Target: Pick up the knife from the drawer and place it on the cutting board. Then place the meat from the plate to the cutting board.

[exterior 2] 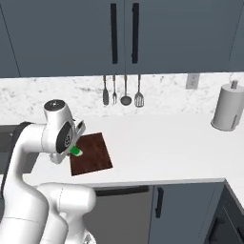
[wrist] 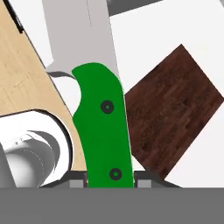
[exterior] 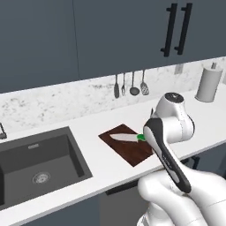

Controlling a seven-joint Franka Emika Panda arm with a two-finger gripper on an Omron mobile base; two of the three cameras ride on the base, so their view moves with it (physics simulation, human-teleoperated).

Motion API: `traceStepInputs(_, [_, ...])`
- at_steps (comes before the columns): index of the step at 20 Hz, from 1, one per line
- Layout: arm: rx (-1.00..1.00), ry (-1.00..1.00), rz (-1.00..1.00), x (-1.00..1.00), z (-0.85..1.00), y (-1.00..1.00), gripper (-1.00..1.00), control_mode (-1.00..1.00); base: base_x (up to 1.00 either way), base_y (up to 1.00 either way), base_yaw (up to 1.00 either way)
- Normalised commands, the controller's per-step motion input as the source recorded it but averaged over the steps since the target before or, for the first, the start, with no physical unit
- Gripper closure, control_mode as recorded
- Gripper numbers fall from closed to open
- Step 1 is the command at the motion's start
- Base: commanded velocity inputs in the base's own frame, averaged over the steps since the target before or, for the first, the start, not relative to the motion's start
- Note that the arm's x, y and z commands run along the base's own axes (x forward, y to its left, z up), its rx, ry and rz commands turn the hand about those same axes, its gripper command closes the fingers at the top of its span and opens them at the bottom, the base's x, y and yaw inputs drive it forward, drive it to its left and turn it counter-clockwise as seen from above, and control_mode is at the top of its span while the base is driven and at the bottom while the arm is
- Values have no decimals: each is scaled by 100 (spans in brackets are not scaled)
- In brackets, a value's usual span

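Note:
The knife (wrist: 103, 131) has a bright green handle and a pale blade (wrist: 81, 30). My gripper (wrist: 109, 177) is shut on the handle's end, one fingertip on each side. The knife (exterior: 126, 137) is held in the air near the dark reddish-brown cutting board (exterior: 128, 152) on the white counter, with the blade pointing left in the left base view. From the right base view only the green handle (exterior 2: 75, 151) peeks out beside my wrist, at the board's (exterior 2: 93, 155) left edge. The drawer's black bar handle (exterior 2: 121, 191) lies under the counter edge. The meat and the plate are out of view.
A dark sink (exterior: 39, 163) is set into the counter left of the board. Several dark utensils (exterior: 130, 84) hang on the marble backsplash. A paper towel roll (exterior 2: 228, 107) stands at the far right. Bare counter (exterior 2: 162, 147) stretches right of the board.

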Motion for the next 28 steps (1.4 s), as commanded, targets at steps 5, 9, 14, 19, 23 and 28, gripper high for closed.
traceStepInputs(5, [0, 4, 16, 42, -28, -1, 100, -100, 6, 0, 4])
traceStepInputs(9, [-1, 20, 8, 98, -41, -24, 100, -100, 0, 0, 0])
traceStepInputs(14, [-6, 23, 1, 98, -33, -8, 100, -100, 0, 0, 0])
traceStepInputs(19, [-6, 13, 0, 70, -13, 0, 100, -100, 0, 0, 0])
traceStepInputs(23, [-1, 4, 0, 43, -24, 0, 100, -100, 0, 0, 0])
traceStepInputs(28, [0, -5, 0, 3, -61, 0, 100, -100, 0, 0, 0])
